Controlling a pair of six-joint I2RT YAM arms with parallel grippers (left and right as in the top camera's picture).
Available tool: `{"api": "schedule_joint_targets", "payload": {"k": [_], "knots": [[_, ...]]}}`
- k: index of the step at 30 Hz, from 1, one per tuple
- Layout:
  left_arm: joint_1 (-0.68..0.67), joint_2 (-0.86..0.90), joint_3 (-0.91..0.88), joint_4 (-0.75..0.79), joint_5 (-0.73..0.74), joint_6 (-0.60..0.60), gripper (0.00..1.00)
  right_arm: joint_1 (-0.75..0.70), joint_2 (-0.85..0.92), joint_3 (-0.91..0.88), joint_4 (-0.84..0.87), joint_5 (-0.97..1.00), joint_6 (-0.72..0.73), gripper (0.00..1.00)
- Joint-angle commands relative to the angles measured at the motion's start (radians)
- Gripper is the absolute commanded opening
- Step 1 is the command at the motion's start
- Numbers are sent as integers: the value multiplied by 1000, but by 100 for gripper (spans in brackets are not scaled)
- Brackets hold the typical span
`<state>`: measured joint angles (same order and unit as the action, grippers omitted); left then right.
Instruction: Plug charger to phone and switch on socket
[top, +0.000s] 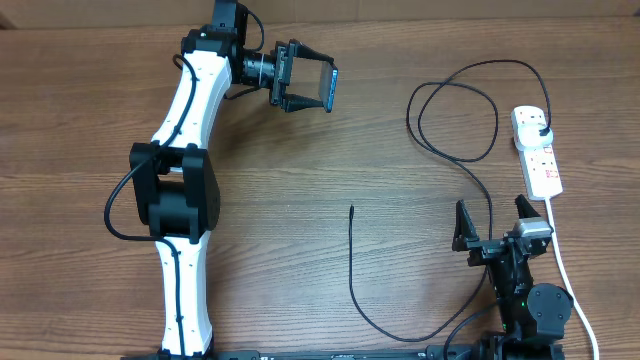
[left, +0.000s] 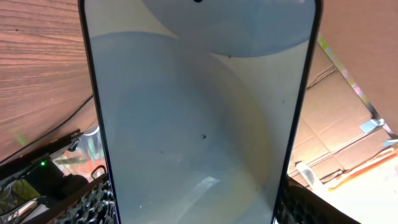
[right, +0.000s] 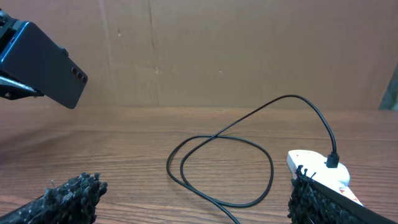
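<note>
Wood-grain table (top: 300, 200) takes up the whole shot, so starting there and working down. Biggest thing on it is the white left arm (top: 185, 150), stretched toward the far side. Its left gripper (top: 312, 84) is clamped across the phone (top: 329, 88), holding it up off the table and turned on edge. In the left wrist view the pale blue screen fills almost everything, with a finger pressing each long black edge. The right gripper (top: 492, 222) hovers at the near right, jaws wide apart with nothing in them. Next down is the socket (top: 537, 150), a white strip lying flat at the far right, its thick white cord (top: 560, 260) running back toward the near edge. The charger (top: 350, 265), with the cable's black plug (top: 541, 132) in it, is sitting in the strip's far outlet. From there the cable loops across the table, passes under the right gripper and curves round to a straight run mid-table. That run ends in the slim connector tip (top: 351, 210), lying loose and well apart from the phone. Handling-wise, I'd guess the phone is stiff, slick glass, light enough but easy to let slide, so gripping the edges makes sense. The cable looks limp and nearly weightless, so anywhere along its length it'll just flop. My bet is the right gripper should pinch right behind the tip, on the rigid bit of the connector. Can't tell from these shots whether the red switches are on or off.
</note>
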<state>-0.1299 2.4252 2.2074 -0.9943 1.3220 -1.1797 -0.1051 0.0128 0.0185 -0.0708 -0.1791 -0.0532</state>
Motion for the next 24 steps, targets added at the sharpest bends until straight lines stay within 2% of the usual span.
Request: {"api": "schedule_joint_targets", "payload": {"k": [1, 17, 24], "knots": [[8, -5, 34, 4, 66, 12, 5, -6, -10, -11, 4, -2, -5, 100], [8, -5, 34, 4, 75, 44, 4, -6, -10, -11, 4, -2, -5, 100], [8, -5, 34, -8, -33, 68, 4, -6, -10, -11, 4, -2, -5, 100]]}}
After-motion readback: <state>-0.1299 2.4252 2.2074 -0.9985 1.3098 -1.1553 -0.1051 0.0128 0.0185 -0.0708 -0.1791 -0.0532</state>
